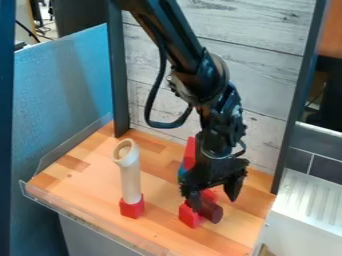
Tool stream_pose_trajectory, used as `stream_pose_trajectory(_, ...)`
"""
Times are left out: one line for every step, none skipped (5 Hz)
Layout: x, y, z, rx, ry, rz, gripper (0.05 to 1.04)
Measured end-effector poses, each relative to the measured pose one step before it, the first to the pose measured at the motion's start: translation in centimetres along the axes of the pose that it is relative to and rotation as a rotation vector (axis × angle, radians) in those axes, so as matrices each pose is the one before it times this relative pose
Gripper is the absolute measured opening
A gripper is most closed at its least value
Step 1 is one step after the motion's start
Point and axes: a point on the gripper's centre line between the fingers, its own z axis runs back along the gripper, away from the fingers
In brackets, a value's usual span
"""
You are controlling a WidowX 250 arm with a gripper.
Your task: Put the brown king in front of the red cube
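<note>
Tool [213, 199] by brown cylinder [212, 212], perhaps touching.

Counted on the one wooden work surface [73, 182]: pale cylinders, one [131, 175]; dark brown cylinders, one [212, 213]; red blocks, two distinctly made out [132, 207] [189, 216]; tall red pieces, one [190, 152]; blue pieces, one, partly hidden [181, 170]. Additional red shows by the brown cylinder; whether it counts as a separate piece cannot be determined.

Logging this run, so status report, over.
Gripper open, low over work. Brown piece lying down, not gripped. Red block close beside it.
</note>
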Motion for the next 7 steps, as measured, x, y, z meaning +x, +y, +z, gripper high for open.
stream_pose_trajectory(-0.164,-0.167,-0.486,-0.0525,-0.0237,0.0039,1.001)
stream_pose_trajectory(0.473,0.176,-0.016,-0.0095,-0.0018,0.0616,1.001)
stream_pose_trajectory(-0.410,0.762,-1.016,0.0630,0.0483,0.0514,1.001)
stream_pose_trajectory(-0.042,0.246,-0.844,0.0583,0.0514,0.0604,1.001)
stream_pose_trajectory(-0.067,-0.246,0.078,0.0143,0.0256,0.0335,1.001)
stream_pose_trajectory(0.020,0.237,-1.111,0.0139,-0.0036,-0.0035,0.964)
stream_pose_trajectory(0.490,-0.022,-0.377,-0.0198,-0.0246,-0.0152,0.725)
